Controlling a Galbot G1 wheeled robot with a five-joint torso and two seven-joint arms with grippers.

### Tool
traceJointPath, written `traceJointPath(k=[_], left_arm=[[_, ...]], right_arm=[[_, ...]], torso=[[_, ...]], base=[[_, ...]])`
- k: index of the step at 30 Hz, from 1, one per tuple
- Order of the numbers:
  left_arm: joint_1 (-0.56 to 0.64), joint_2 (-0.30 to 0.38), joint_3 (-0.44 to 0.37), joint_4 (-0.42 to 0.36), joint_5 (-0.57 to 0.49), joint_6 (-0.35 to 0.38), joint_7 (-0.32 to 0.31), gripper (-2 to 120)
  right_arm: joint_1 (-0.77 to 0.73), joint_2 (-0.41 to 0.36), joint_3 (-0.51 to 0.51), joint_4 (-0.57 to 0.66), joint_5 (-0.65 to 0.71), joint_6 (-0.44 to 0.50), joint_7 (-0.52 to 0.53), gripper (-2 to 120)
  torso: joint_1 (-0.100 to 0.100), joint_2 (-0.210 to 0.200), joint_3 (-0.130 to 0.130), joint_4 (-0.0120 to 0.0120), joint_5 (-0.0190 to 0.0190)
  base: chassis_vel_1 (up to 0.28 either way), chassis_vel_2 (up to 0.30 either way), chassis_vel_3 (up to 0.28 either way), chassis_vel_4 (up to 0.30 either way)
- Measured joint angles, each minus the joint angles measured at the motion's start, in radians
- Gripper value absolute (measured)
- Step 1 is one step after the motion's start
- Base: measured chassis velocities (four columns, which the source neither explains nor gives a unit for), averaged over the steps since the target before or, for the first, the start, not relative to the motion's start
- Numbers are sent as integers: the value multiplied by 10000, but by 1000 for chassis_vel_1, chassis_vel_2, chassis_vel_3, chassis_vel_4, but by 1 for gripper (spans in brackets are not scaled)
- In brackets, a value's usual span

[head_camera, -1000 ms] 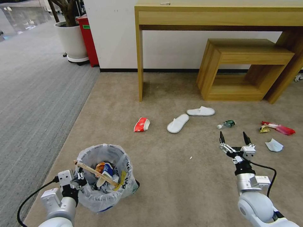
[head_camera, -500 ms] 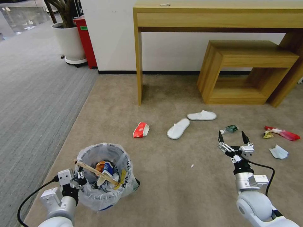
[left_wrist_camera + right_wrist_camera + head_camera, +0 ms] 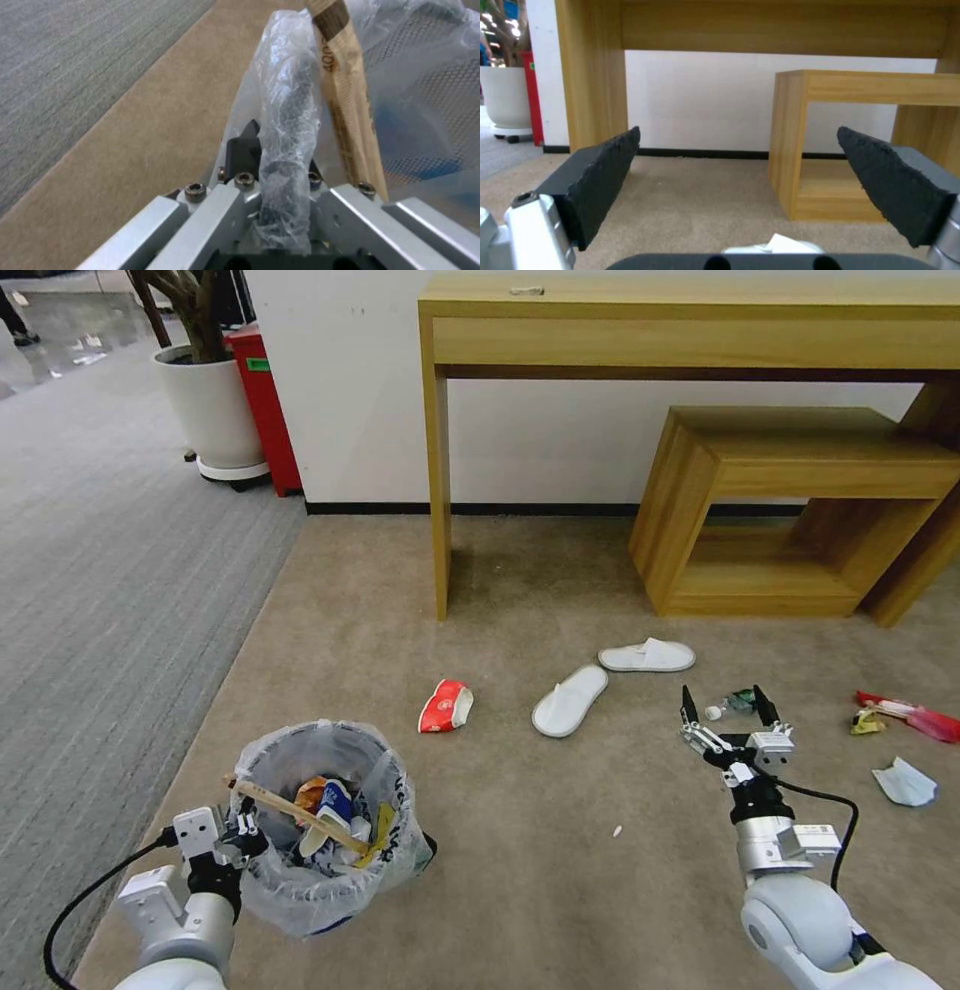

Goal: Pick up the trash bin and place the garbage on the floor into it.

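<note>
The left gripper (image 3: 243, 837) is clamped on the near rim of the trash bin (image 3: 318, 825), which stands upright on the floor (image 3: 520, 870); its wrist view alone shows the bag-wrapped rim pinched between the fingers (image 3: 243, 150); a wooden stick (image 3: 300, 815) lies across the bin's mouth, running away from that gripper; the right gripper (image 3: 725, 710) hovers spread wide, a small bottle (image 3: 733, 703) just beyond its tips; a crushed red cup (image 3: 446, 706) and two slippers (image 3: 570, 700) lie between the grippers, farther out.
</note>
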Motion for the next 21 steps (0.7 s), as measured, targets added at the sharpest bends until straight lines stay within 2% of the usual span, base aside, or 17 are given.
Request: traceJointPath(k=[21], left_arm=[[74,-118,-67,-51,50,-57,52,1]], right_arm=[[42,-21,-108,-22,-31,44,-11,100]], torso=[[0,-1,0,0,-1]], base=[[-122,117,118,-125]])
